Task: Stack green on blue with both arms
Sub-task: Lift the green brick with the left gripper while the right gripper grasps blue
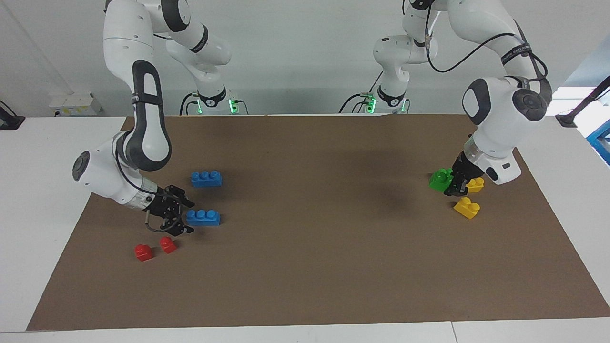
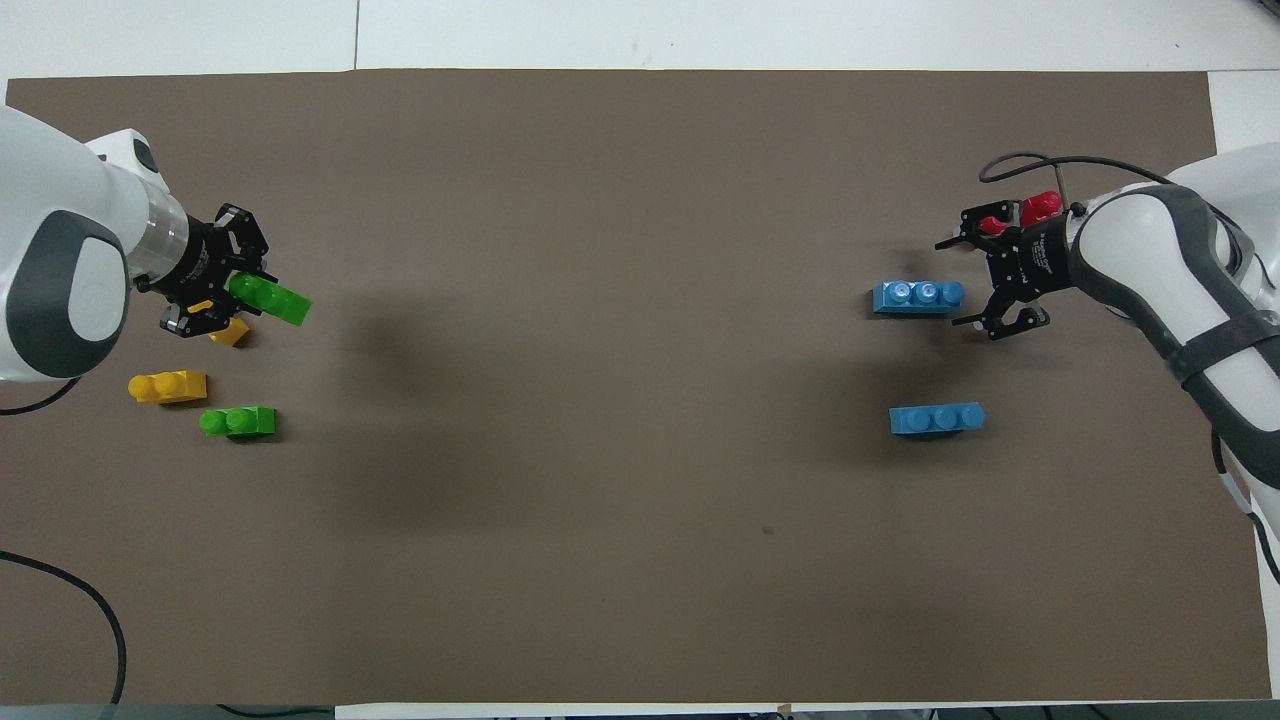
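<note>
My left gripper (image 1: pixel 453 186) is shut on a green two-stud brick (image 1: pixel 441 179) and holds it well above the mat; it also shows in the overhead view (image 2: pixel 272 298), sticking out of the gripper (image 2: pixel 222 285) toward the table's middle. The second green brick (image 2: pixel 238 422) lies on the mat nearer to the robots and is hidden in the facing view. Two blue three-stud bricks lie at the right arm's end: one (image 1: pixel 203 217) (image 2: pixel 915 297) and one nearer to the robots (image 1: pixel 206 178) (image 2: pixel 937 418). My right gripper (image 1: pixel 183 216) (image 2: pixel 962 285) is open, low at the end of the farther blue brick.
Two yellow bricks (image 1: pixel 467 207) (image 1: pixel 476 185) lie by the left gripper, one partly under it; they also show in the overhead view (image 2: pixel 167 386) (image 2: pixel 230 333). Two small red bricks (image 1: pixel 143 252) (image 1: pixel 167 244) lie beside the right gripper. A brown mat (image 1: pixel 310 238) covers the table.
</note>
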You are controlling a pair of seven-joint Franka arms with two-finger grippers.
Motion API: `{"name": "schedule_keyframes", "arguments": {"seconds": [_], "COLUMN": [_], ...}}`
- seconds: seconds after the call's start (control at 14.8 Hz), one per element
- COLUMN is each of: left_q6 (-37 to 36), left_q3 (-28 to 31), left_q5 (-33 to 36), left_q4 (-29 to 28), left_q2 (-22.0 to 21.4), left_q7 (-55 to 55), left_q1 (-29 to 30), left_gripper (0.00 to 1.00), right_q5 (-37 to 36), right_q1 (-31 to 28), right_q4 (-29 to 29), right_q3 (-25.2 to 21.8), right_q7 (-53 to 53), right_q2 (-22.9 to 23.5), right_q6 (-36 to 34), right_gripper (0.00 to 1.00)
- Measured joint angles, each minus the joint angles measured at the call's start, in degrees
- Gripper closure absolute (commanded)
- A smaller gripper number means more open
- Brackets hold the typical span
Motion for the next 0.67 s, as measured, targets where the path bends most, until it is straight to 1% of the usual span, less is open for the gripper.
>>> {"name": "schedule_keyframes", "arguments": {"seconds": [0.13, 0.27, 0.4, 0.47, 0.54, 0.61, 0.67], "left_q6": [-3.74, -5.21, -6.28, -6.74, -6.96, -7.03, -7.07], "left_q3": [-0.11, -0.62, -0.89, -0.88, -0.88, -0.88, -0.87], "left_q5": [0.00, 0.00, -0.05, -0.10, -0.11, -0.11, -0.12], "left_q4": [1.72, 2.40, 2.43, 2.43, 2.42, 2.42, 2.42], "left_q2": [-1.58, -3.10, -4.71, -5.30, -5.72, -5.99, -6.12], "left_q7": [-3.32, -7.23, -8.55, -8.91, -9.35, -9.68, -9.88], "left_q1": [-1.09, -1.60, -1.62, -1.62, -1.62, -1.62, -1.62], "left_gripper": [1.00, 1.00, 1.00, 1.00, 1.00, 1.00, 1.00], "right_q5": [0.42, 0.42, 0.43, 0.43, 0.43, 0.43, 0.43], "right_q1": [0.00, 0.00, -0.02, -0.02, -0.02, -0.02, -0.02], "right_q4": [-0.46, -0.94, -1.20, -1.28, -1.35, -1.42, -1.45], "right_q3": [0.00, 0.00, 0.00, -0.01, -0.01, -0.01, -0.01], "right_q7": [-0.48, -1.00, -1.95, -2.26, -2.41, -2.44, -2.48], "right_q2": [0.12, 0.14, 0.14, 0.14, 0.14, 0.14, 0.14], "right_q6": [0.75, 1.35, 1.47, 1.57, 1.79, 2.05, 2.11], "right_gripper": [0.00, 0.00, 0.00, 0.03, 0.15, 0.30, 0.53]}}
